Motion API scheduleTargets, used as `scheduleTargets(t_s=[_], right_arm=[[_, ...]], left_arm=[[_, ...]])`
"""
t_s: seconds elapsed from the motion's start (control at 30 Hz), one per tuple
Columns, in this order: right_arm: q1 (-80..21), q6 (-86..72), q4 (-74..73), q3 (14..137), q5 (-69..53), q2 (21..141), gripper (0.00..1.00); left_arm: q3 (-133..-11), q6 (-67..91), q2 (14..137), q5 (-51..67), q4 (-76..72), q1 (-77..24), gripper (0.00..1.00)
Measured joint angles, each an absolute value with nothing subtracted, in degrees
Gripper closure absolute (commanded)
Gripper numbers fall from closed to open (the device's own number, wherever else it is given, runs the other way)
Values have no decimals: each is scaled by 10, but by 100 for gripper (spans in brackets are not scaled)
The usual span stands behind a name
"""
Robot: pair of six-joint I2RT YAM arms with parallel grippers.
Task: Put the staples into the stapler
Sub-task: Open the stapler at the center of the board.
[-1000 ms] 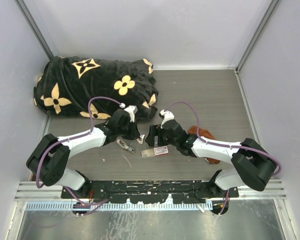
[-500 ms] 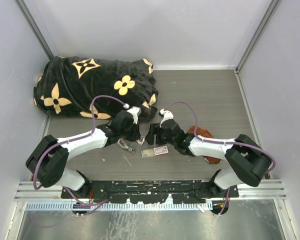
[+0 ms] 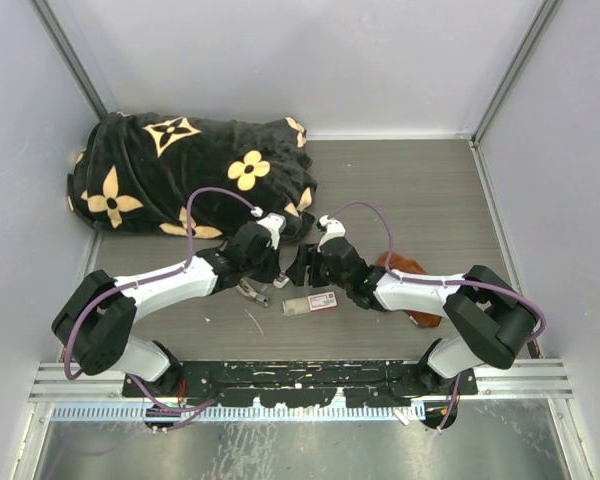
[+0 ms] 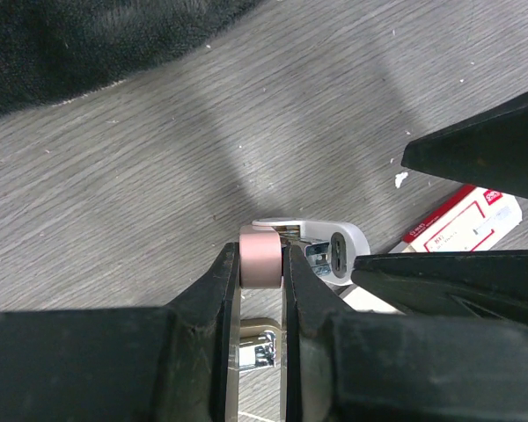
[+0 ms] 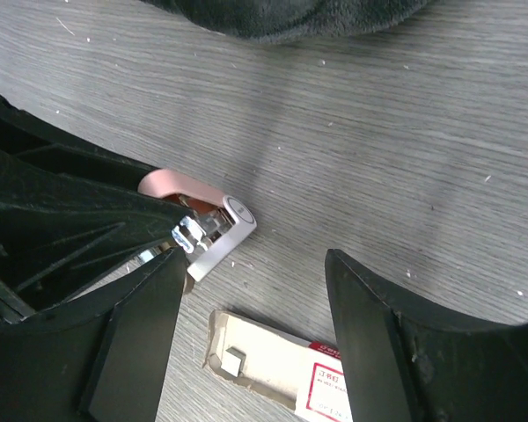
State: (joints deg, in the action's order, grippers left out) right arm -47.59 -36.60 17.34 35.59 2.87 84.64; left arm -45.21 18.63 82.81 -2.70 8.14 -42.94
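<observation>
The stapler [image 4: 330,251] is tiny, with a pale pink end and a white end with metal inside. My left gripper [image 4: 262,264] is shut on its pink end just above the table. In the right wrist view the stapler [image 5: 213,230] sticks out from the left jaws, and my right gripper [image 5: 253,268] stands open right beside it, holding nothing. The staples' flat white box [image 5: 286,367] with a red label lies under the right fingers, a small grey block in its open end. From above, both grippers [image 3: 270,268] [image 3: 298,268] meet over the stapler [image 3: 281,282] and box [image 3: 312,302].
A beige and silvery metal piece [image 3: 251,292] lies on the table under the left gripper. A black blanket with yellow flowers [image 3: 190,175] fills the back left. A rust-brown cloth [image 3: 408,266] lies beneath the right arm. Grey walls enclose the table.
My right gripper has moved left, up to the stapler, and its jaws have narrowed somewhat. The left gripper has turned slightly, still holding the stapler.
</observation>
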Motion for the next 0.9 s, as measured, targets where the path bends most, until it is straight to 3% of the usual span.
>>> scheduleTargets(t_s=[0.17, 0.33, 0.7, 0.9], right_arm=[[-476, -369, 190, 356, 29, 846, 33], [-476, -372, 197, 360, 29, 860, 43], [-476, -376, 196, 343, 43, 873, 55], [-476, -378, 191, 329, 55, 897, 56]], left_arm=[[-462, 182, 828, -37, 89, -438, 100], [-469, 179, 828, -45, 93, -443, 100], [-470, 190, 830, -63, 97, -443, 100], [-469, 219, 830, -60, 78, -435, 100]])
